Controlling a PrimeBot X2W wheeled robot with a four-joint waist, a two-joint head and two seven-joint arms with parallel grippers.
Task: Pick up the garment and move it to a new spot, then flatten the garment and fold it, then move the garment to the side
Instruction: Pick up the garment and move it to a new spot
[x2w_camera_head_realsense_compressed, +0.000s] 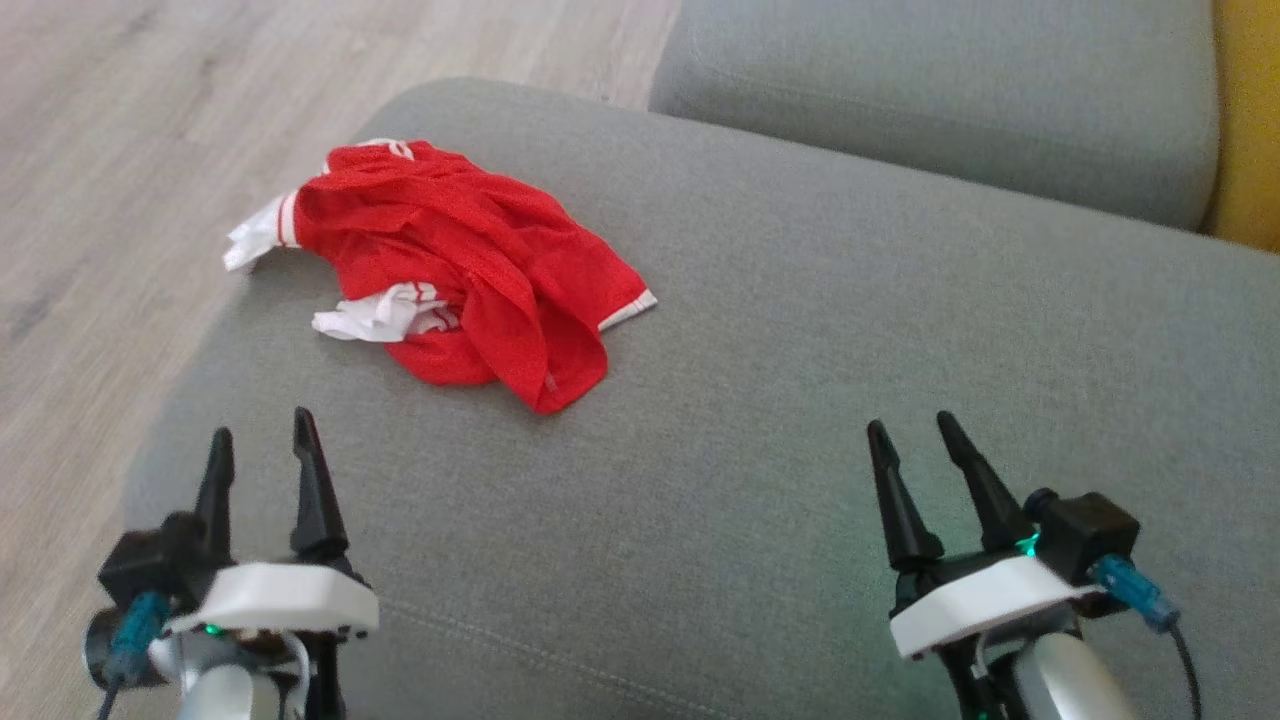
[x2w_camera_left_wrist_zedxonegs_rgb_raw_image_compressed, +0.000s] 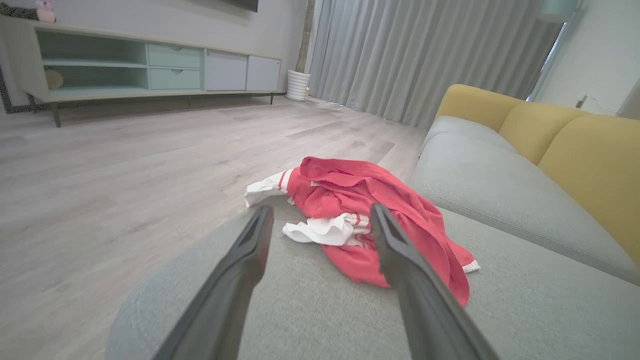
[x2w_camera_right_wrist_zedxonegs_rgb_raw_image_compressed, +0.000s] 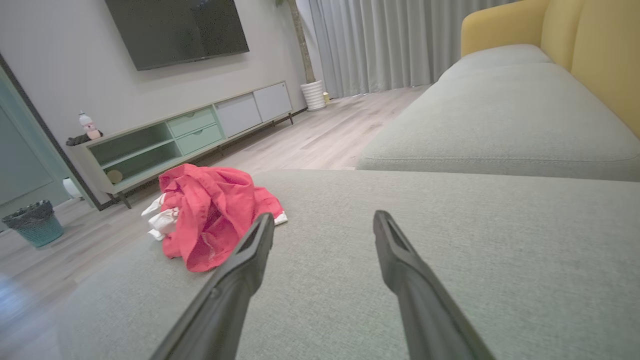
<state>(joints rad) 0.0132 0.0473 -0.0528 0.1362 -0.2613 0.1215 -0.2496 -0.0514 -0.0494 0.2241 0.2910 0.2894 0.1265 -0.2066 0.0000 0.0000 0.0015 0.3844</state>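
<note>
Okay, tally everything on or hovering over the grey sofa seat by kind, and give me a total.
Garment, red and white, crumpled: 1
Grippers: 2, left gripper and right gripper, both open
Total: 3

A pale wood-plank floor (x2w_camera_left_wrist_zedxonegs_rgb_raw_image_compressed: 125, 165) runs to a low cabinet (x2w_camera_left_wrist_zedxonegs_rgb_raw_image_compressed: 227, 72) with mint drawers (x2w_camera_left_wrist_zedxonegs_rgb_raw_image_compressed: 175, 67) at ten o'clock in the left wrist view, with grey curtains (x2w_camera_left_wrist_zedxonegs_rgb_raw_image_compressed: 415, 55) at twelve. The grey sofa (x2w_camera_left_wrist_zedxonegs_rgb_raw_image_compressed: 525, 310) has yellow backrests (x2w_camera_left_wrist_zedxonegs_rgb_raw_image_compressed: 590, 170) at three. A dark television (x2w_camera_right_wrist_zedxonegs_rgb_raw_image_compressed: 180, 27) hangs above the cabinet.

left claw (x2w_camera_head_realsense_compressed: 262, 421) / right claw (x2w_camera_head_realsense_compressed: 911, 420): black fingers (x2w_camera_head_realsense_compressed: 315, 490) | white shells (x2w_camera_head_realsense_compressed: 270, 600) | blue plugs (x2w_camera_head_realsense_compressed: 1135, 590), probably
</note>
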